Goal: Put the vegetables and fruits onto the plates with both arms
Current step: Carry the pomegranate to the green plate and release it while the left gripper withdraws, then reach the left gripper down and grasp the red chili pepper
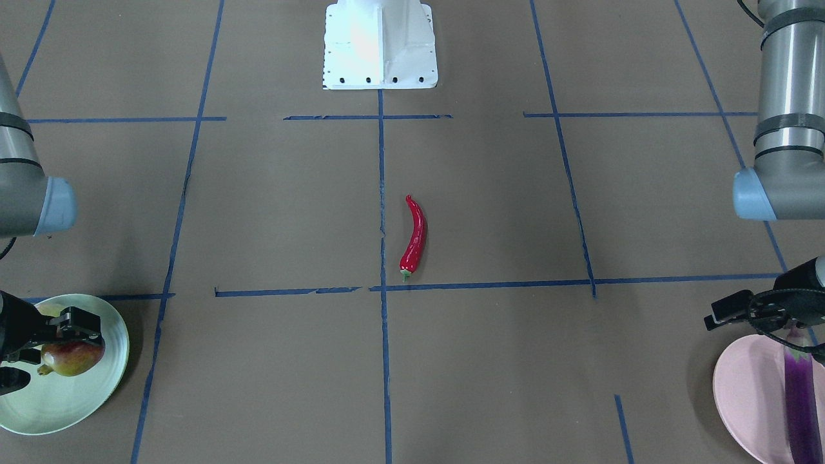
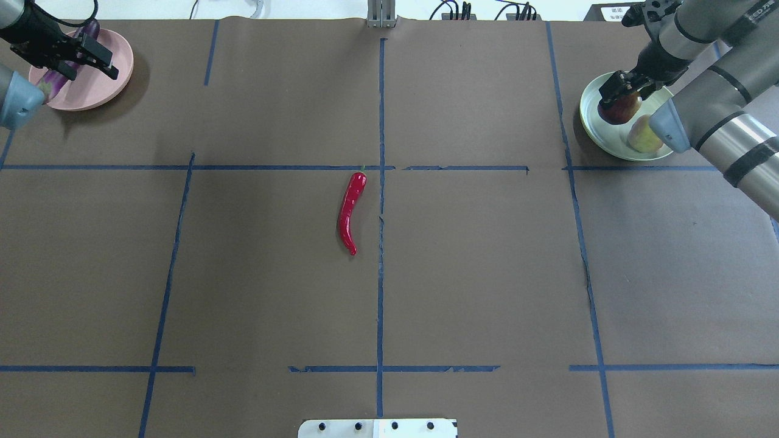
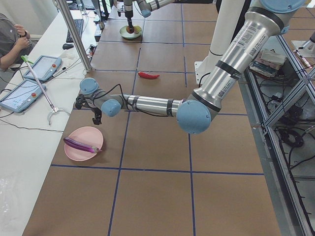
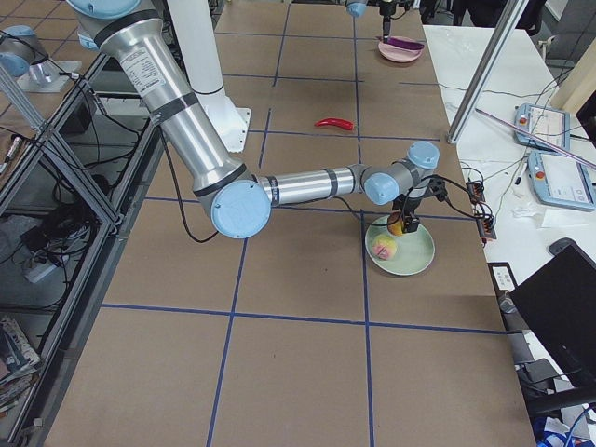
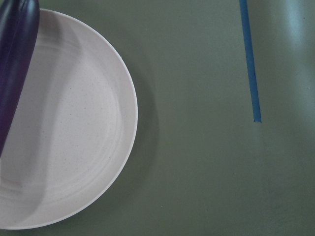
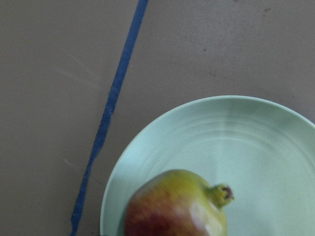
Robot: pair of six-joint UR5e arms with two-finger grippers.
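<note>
We log a brown table (image 2: pixel 487 274) gridded in blue tape (image 2: pixel 380 292). Along its far edge stands a white bench (image 3: pixel 29 147) carrying two tablets (image 3: pixel 43 65), a keyboard (image 3: pixel 78 29) and loose cables.

A robotics lab: two industrial arms (image 3: pixel 231 64) reach over a bench (image 2: pixel 487 274) papered brown and gridded with blue tape (image 2: pixel 380 304); teach pendants (image 3: pixel 22 93) and loose cables (image 3: pixel 290 137) lie alongside.

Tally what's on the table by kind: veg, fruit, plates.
Vegetables: 2 (eggplant, chili)
Fruits: 2 (pomegranate, yellow-green fruit)
Plates: 2 (pink plate, green plate)
Total: 6
</note>
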